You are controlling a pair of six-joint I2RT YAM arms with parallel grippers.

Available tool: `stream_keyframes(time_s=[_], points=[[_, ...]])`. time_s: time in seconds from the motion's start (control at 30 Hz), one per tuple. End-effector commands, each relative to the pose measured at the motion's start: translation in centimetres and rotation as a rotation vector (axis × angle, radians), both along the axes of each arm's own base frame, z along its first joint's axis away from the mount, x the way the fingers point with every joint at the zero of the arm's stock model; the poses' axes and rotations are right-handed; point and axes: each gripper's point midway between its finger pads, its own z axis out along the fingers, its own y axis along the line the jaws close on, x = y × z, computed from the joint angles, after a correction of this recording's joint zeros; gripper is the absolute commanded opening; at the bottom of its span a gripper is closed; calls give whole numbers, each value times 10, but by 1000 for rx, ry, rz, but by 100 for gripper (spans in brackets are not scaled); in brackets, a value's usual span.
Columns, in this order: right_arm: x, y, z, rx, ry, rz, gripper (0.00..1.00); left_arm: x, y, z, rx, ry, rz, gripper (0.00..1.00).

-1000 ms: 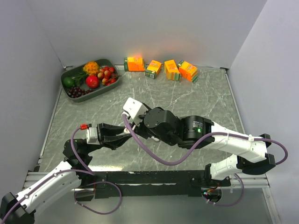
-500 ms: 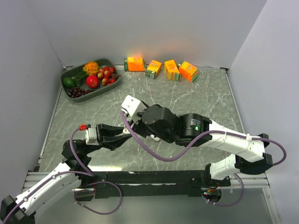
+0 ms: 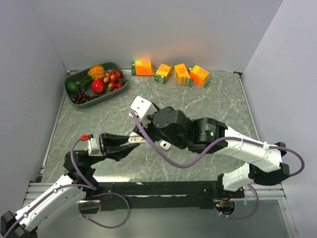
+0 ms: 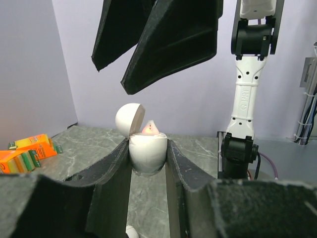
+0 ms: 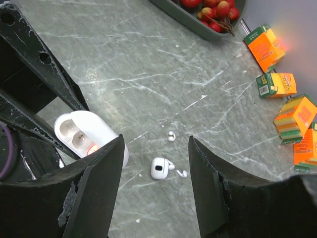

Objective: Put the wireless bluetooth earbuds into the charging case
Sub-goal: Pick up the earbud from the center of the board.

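My left gripper (image 4: 148,151) is shut on the white charging case (image 4: 147,152) and holds it upright above the table, lid (image 4: 130,119) open, with a red glow inside. The case also shows in the right wrist view (image 5: 86,136) and the top view (image 3: 136,140). My right gripper (image 5: 156,143) is open and empty, hovering just above the case. One tiny white earbud (image 5: 171,136) lies on the table. Another earbud (image 5: 181,173) lies beside a small closed white case (image 5: 158,168).
Several orange juice cartons (image 3: 171,73) stand in a row at the back wall. A green tray (image 3: 84,90) of fruit sits at the back left. The small closed case also shows on the marble table in the top view (image 3: 164,145).
My right gripper has stayed just above the case, which now shows in the top view. My left gripper has hardly moved, still holding the case.
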Motion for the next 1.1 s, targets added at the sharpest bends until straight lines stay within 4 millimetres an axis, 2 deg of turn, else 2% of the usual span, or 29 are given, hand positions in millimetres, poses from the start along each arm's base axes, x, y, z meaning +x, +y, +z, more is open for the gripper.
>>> stream_keyframes(time_s=[0.0,0.1,0.13,0.17,0.2,0.23,0.27,0.3,0.33,0.37,0.47,0.6,0.67,0.7,0.77,0.8,0.87,0.97,1.03,1.07], points=[[-1,-8,26,83,-2,-9,63,2,4,6,-27,-24,30,1],[4,-16,26,112,4,-42,64,3,4,6,-22,-20,36,1],[14,-22,25,128,19,-81,64,3,5,8,-26,-24,39,1],[22,-27,10,144,76,-124,64,4,5,7,-22,-21,42,1],[24,-30,7,192,138,-124,64,4,6,7,-23,-20,47,1],[50,-48,-15,195,199,-217,63,3,8,10,-27,-28,54,1],[56,-53,-26,246,275,-262,62,3,8,10,-27,-27,59,1],[55,-51,-27,310,335,-230,62,3,10,9,-24,-25,65,1],[64,-58,-54,302,400,-273,61,3,11,9,-23,-25,71,1],[78,-67,-63,343,450,-330,59,3,12,8,-21,-22,74,1],[90,-63,-101,324,545,-355,56,3,14,5,-8,-11,89,1],[108,-46,-155,252,657,-386,52,2,17,3,-2,-9,101,1],[115,-37,-168,259,694,-380,49,2,18,2,5,-4,104,1],[122,-34,-183,240,724,-396,47,2,19,3,1,-6,109,1],[129,-30,-196,238,756,-411,45,1,19,2,7,-3,110,1],[132,-27,-214,217,802,-416,43,1,21,3,1,-5,113,1],[144,-29,-228,229,842,-449,40,0,21,1,5,3,109,1],[161,-33,-266,164,864,-511,36,-3,23,1,1,5,108,1],[171,-32,-271,147,848,-525,35,-2,23,-1,5,7,109,1],[172,-31,-282,127,859,-533,34,-3,23,-2,6,7,109,1]])
